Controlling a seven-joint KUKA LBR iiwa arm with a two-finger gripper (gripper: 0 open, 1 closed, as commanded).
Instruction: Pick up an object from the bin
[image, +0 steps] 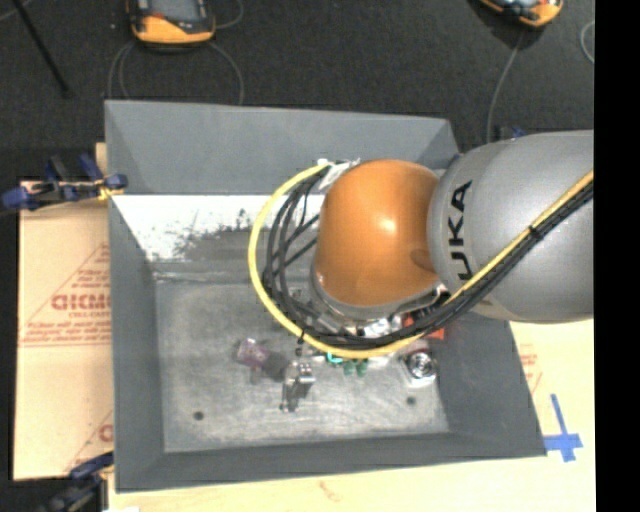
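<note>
My gripper (295, 385) reaches down from under the arm's wrist to the bin floor, slightly left of the middle and near the front. Just to its left lies a small purple thing (249, 352) with a dark grey piece at its right end, close beside the gripper; I cannot tell whether they touch. A small green thing (351, 368) lies just right of the gripper, partly under the wrist. Further right, a round silver cap-like thing (420, 368) rests on the floor.
The arm and its orange cover with looping cables hang over the bin's middle and back right and hide the floor beneath. The bare floor stretches along the left and front, enclosed by sloping grey walls.
</note>
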